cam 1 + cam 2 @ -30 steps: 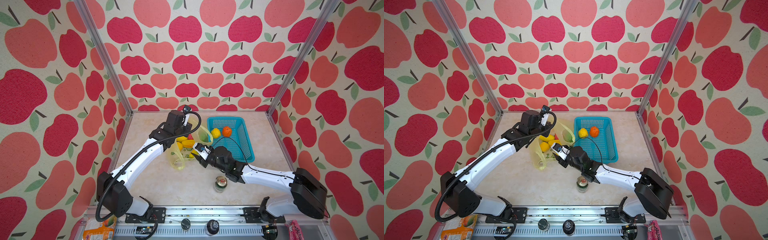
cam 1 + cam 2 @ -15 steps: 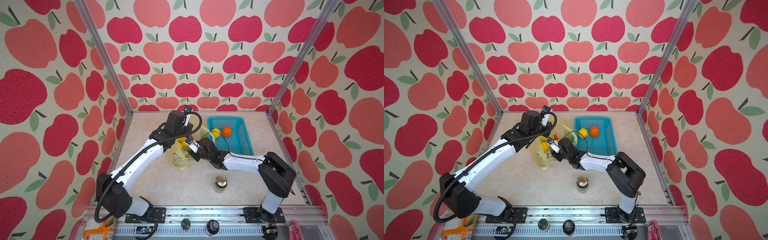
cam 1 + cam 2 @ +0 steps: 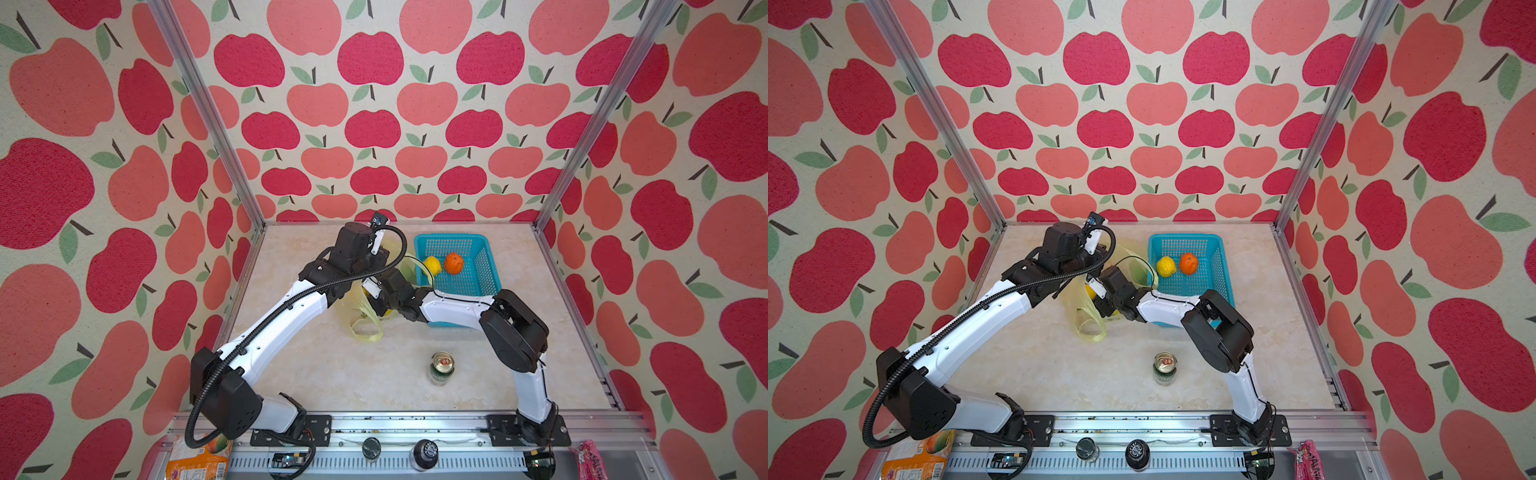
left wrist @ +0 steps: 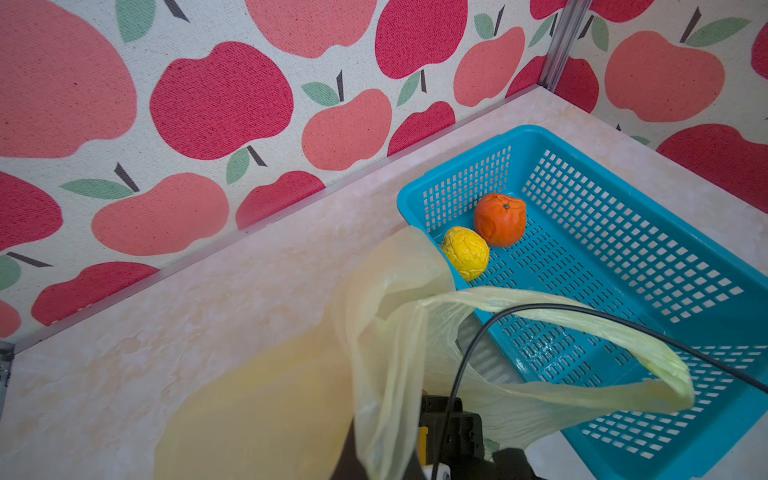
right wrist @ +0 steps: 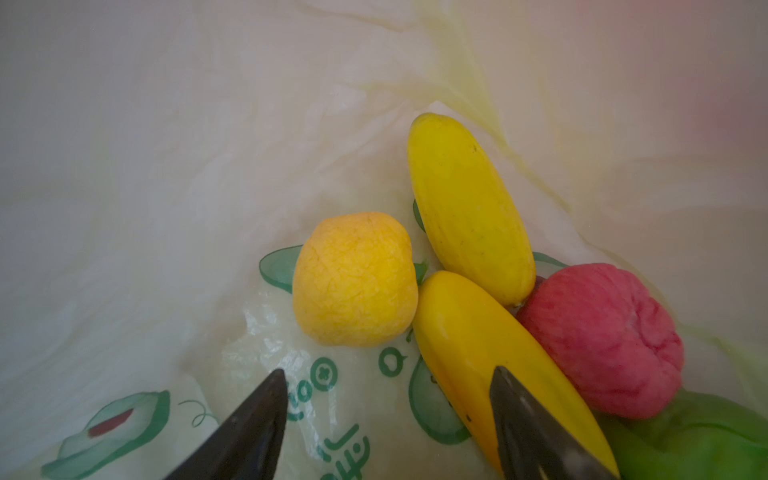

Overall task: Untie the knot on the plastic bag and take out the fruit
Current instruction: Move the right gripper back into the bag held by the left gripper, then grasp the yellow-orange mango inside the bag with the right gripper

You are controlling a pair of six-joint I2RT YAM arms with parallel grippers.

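Looking inside the plastic bag [image 5: 124,166], I see the right jaws open over 5 fruit [image 5: 355,278]; the left jaws grip the bag's edge.

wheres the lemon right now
In both top views the lemon lies in the turquoise basket toward the back right, near its left wall, just left of the orange.

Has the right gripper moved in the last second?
Yes. The right gripper went left, away from the turquoise basket, farther into the plastic bag.
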